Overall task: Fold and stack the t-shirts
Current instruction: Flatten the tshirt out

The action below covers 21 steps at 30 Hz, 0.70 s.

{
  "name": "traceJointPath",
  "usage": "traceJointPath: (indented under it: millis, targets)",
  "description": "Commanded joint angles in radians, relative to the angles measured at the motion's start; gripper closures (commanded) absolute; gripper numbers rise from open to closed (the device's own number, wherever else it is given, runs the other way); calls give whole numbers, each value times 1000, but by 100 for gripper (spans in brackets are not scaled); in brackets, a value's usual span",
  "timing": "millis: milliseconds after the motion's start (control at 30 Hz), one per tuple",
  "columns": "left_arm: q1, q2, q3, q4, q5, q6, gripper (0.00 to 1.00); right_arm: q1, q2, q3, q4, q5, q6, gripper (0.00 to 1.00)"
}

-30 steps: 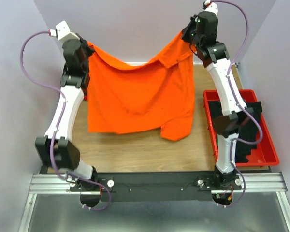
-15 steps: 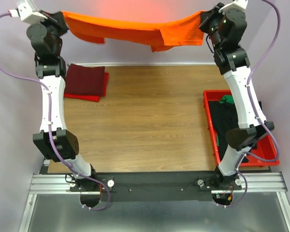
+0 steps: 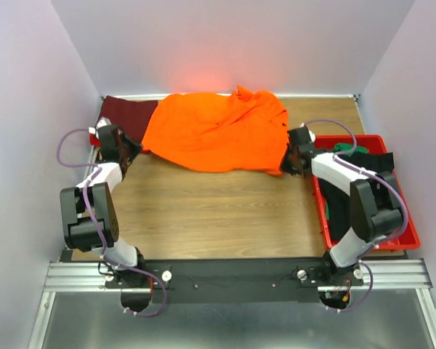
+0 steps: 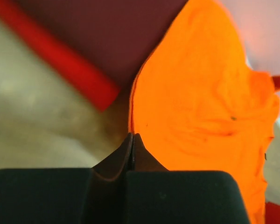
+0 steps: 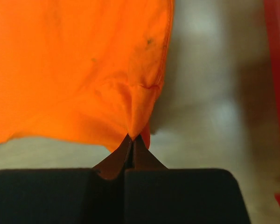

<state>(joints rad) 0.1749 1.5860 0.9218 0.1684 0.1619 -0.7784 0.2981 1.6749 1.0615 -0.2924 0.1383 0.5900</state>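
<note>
Top, left-wrist and right-wrist views. We show the bright orange cloth t-shirt [image 3: 218, 134] being spread, somewhat rumpled, across the far part of the brown wooden table [image 3: 203, 211]. Its left edge overlaps the folded dark maroon t-shirt [image 3: 120, 109], which rests on a folded red t-shirt [image 4: 79, 77].

The left gripper [image 4: 132, 140] has its fingers pressed together on the shirt's near-left edge. The right gripper [image 5: 132, 142] likewise pinches a bunched near-right corner, just beside the rigid red plastic tray [image 3: 410, 233], which holds dark and green cloth.

We judge the shirt light, limp and without stiffness. It drapes and wrinkles freely, so it should follow whatever corner is pulled, and it may drag on the wood. Hold is best taken at hems and corners, as here. A grip in the middle would only gather folds.

Half a second earlier, both arms were raised high at the back wall with the shirt stretched in the air between them and the maroon stack fully exposed. Now the arms are coming down toward the table and the shirt is being laid flat.
</note>
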Motion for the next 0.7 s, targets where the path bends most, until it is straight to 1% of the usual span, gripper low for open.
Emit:
traceJointPath:
  millis: [0, 33, 133, 200, 300, 400, 433, 467, 600, 667]
  targets:
    - [-15, -109, -115, 31, -34, -51, 100, -2, -193, -142, 27, -13, 51, 99]
    - [-18, -138, -171, 19, -65, -70, 100, -2, -226, -209, 24, -14, 53, 99]
    - [-18, -196, -265, 5, -111, -78, 100, -5, -346, -299, 12, -43, 65, 99]
    - [-20, -228, -296, -6, -128, -65, 100, -4, -406, -330, -16, -54, 79, 99]
    - [-18, -344, -360, -41, -134, -62, 100, -4, -545, -356, -66, -81, 99, 99]
    - [-20, -440, -371, -81, -128, -27, 100, -4, -633, -339, -103, -82, 109, 98]
    - [-21, -501, -379, -102, -145, -27, 100, -4, -656, -330, -131, -66, 107, 97]
    - [-18, -524, -385, -115, -147, -33, 100, -4, -678, -324, -142, -60, 100, 96]
    - [-18, -612, -362, -226, -140, -10, 100, -4, -711, -281, -211, -77, 105, 99]
    - [-18, -713, -354, -276, -154, -18, 100, -4, -745, -255, -228, -57, 105, 98]
